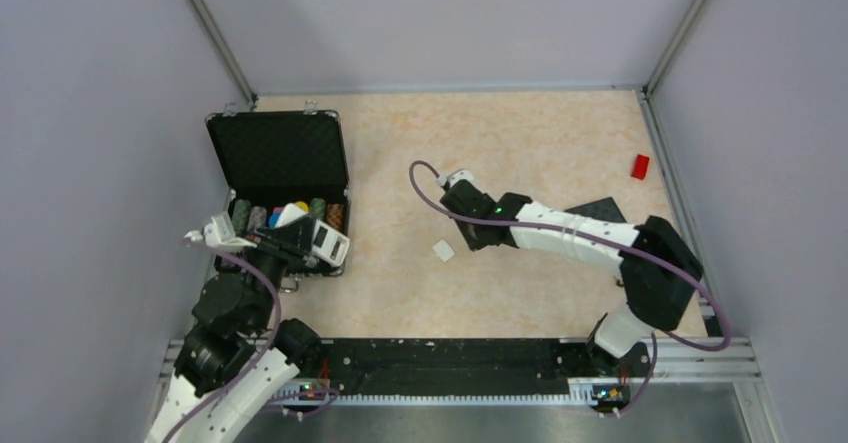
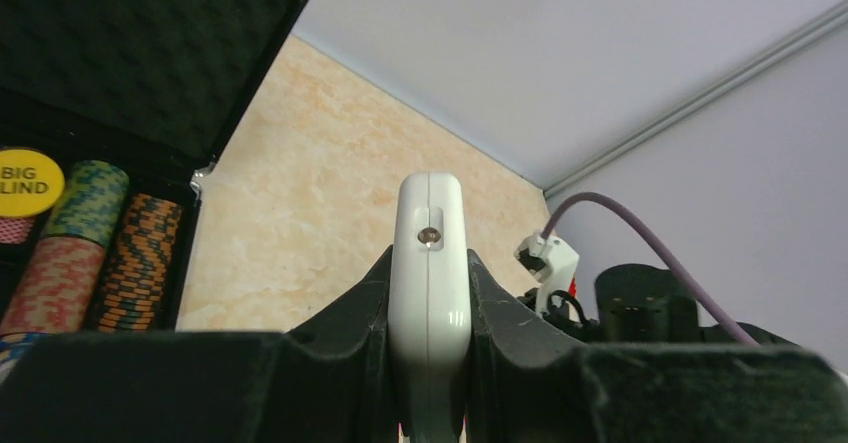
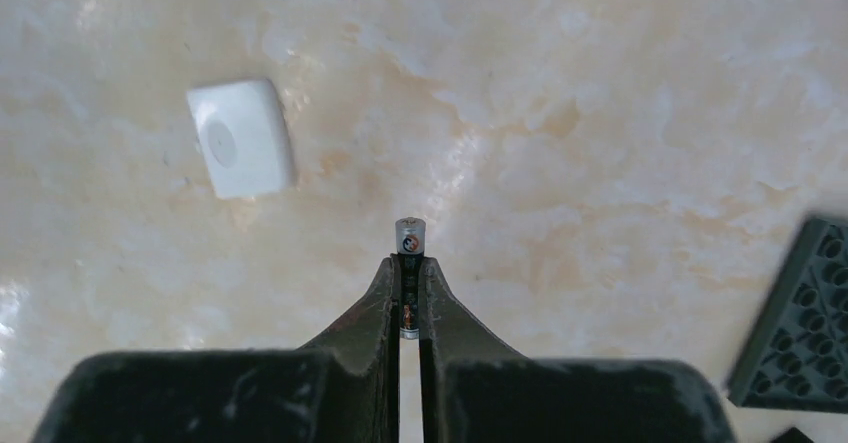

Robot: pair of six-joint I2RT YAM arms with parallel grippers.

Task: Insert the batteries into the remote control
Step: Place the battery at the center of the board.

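My left gripper point(image 1: 303, 242) is shut on the white remote control point(image 1: 328, 244) and holds it above the front right corner of the open chip case. In the left wrist view the remote point(image 2: 430, 253) stands edge-on between the fingers of that gripper point(image 2: 430, 308). My right gripper point(image 1: 474, 235) points down at the table near the middle. In the right wrist view it point(image 3: 410, 275) is shut on one slim dark battery point(image 3: 410, 237), whose silver end sticks out past the fingertips. A second battery does not show.
A small white square cover piece point(image 1: 443, 250) lies on the table left of the right gripper, also in the right wrist view point(image 3: 240, 138). A black case point(image 1: 281, 153) with colourful chips stands at the left. A dark studded plate point(image 1: 600, 210) and a red block point(image 1: 640, 166) lie at the right.
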